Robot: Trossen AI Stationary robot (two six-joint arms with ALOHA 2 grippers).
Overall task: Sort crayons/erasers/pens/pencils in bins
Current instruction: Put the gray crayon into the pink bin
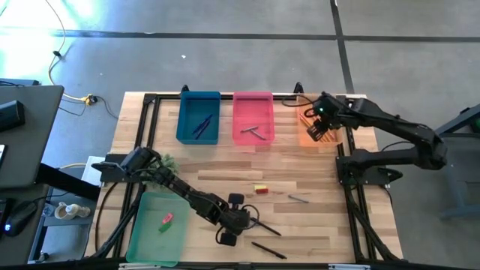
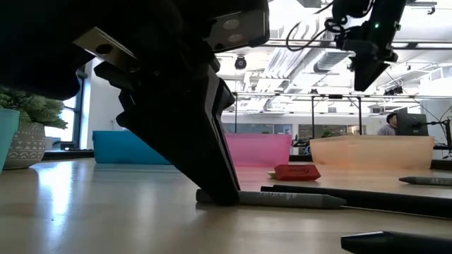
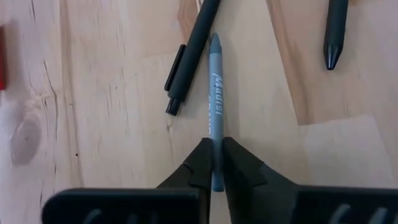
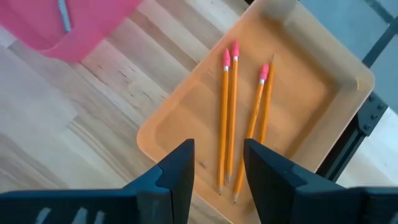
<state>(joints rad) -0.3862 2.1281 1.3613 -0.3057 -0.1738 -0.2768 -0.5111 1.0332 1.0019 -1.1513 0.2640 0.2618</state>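
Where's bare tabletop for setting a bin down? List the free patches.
Free: the middle of the table, below the pink bin, and right of the grey crayon. Crowded: around the left claw, shut on a crayon among black pens.

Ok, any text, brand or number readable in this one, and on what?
Grey crayon pinched in the left end effector: white lettering along the barrel, too blurred to read for sure.
Red eraser on the table: a faint printed mark, too small to read.
Pens, pencils, bins: no text visible.
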